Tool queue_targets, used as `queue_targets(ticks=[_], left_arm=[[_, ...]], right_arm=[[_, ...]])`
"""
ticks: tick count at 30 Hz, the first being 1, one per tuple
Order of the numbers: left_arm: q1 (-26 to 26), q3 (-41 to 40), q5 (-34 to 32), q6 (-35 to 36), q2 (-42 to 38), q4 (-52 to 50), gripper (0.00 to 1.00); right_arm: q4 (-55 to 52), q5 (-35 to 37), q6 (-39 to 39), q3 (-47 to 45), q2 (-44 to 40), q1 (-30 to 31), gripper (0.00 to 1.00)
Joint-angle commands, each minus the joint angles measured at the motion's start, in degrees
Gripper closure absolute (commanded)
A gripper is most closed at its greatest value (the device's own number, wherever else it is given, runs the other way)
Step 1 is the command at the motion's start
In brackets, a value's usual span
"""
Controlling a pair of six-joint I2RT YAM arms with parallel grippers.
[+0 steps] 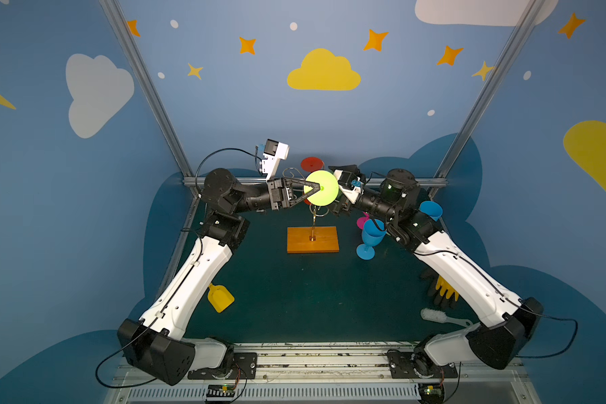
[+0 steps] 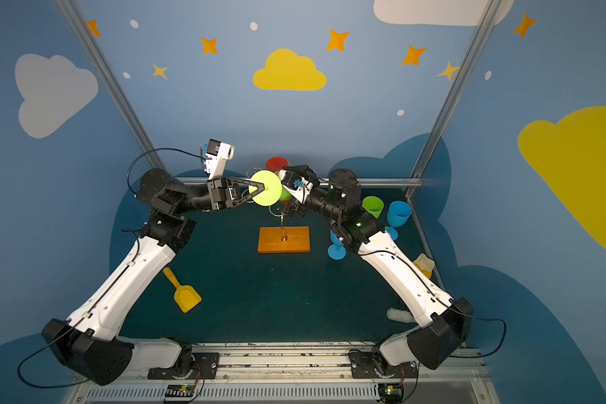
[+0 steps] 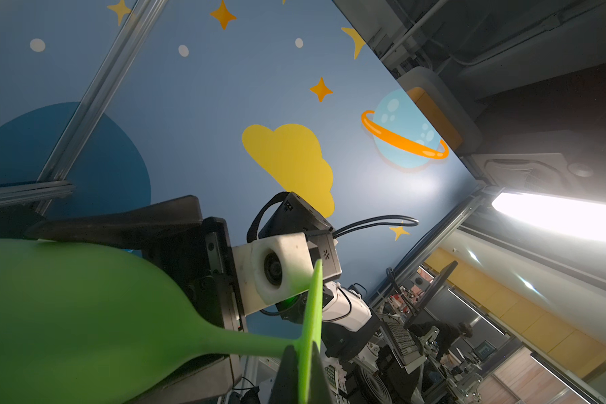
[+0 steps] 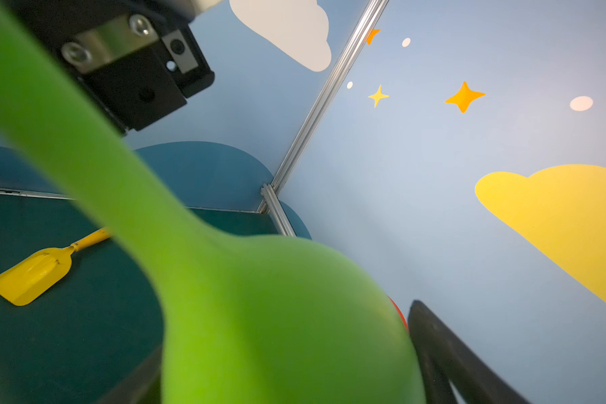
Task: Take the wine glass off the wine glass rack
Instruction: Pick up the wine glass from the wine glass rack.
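While left fingers clamp the wine glass, right fingers straddle its bowl, grip unclear.

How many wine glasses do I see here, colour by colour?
Green wine glasses: 2
Blue wine glasses: 2
Red wine glasses: 1 clearly; a red sliver lower down may be its bowl
Pink wine glasses: 1
Total: 6
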Motion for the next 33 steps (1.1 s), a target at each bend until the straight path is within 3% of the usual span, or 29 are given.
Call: queue_targets(ticks=[1,6,9,11,15,20,27,30,33], left_arm=[[-0.6,2.9,3.2,-1.1,-0.6,3.5,0.95],[-0.5,3.2,3.2,-1.1,-0.4,4.0,0.91],[-0.4,3.4,2.9,-0.2,-0.4,3.6,0.83],[-0.3,3.6,2.6,1.1,-0.4,2.7,0.74],[0.0,3.4,0.7,5.9,-0.9,-0.9,0.45],[0.5,0.6,-5.6,14.8,-3.2,-5.9,0.31],[0.3,-7.0,-21.9,34.3,-8.2,-10.3,0.28],[-1.0,-10.9,-28.3,46.0,-10.1,-8.0,0.3],[-3.1,-13.9,-30.7,61.4,-11.7,-5.1,0.33]], right_arm=[[-0.6,3.8,-0.4,-1.3,1.2,-0.1,0.25],[-0.9,4.0,0.1,-1.9,0.4,0.1,0.35],[-1.6,3.8,0.7,-2.1,-0.5,0.3,0.38],[-3.0,3.8,1.0,-1.9,-1.2,0.5,0.41],[-7.9,5.7,3.2,-1.1,-2.9,0.8,0.47],[-16.0,7.9,8.7,0.1,-6.7,0.9,0.5],[-29.7,11.6,18.0,3.9,-11.1,0.9,0.54],[-37.0,12.6,20.9,7.3,-11.0,0.9,0.55],[-42.7,14.3,23.1,10.3,-10.4,1.0,0.57]])
